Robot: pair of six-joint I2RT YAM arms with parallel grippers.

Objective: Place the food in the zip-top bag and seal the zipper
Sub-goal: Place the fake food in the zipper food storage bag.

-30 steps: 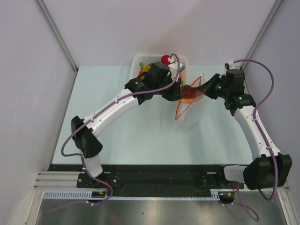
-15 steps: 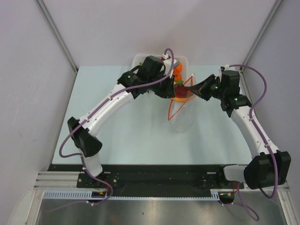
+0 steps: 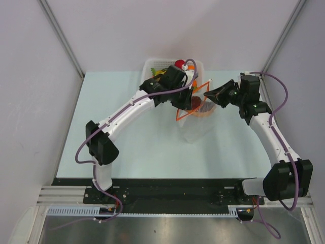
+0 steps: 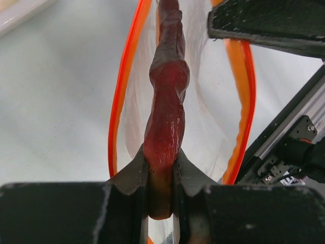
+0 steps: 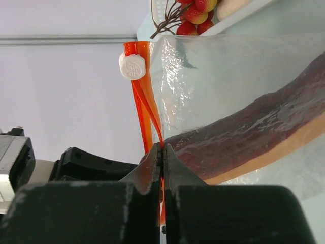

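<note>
The zip-top bag [image 3: 195,128] stands at the far middle of the desk [image 3: 127,147], just near of the white basket [image 3: 150,66], with its mouth open. The right hand [image 5: 162,152] is clenched on the orange zipper [image 5: 143,109] at the mouth's right side. The left hand [image 4: 161,163] grasps the meat slab [image 4: 168,91], which is partly inside the mouth. The film looks thin, floppy and slippery, so I think the stiffer strip is the best hold. The slab looks rigid and light.
</note>
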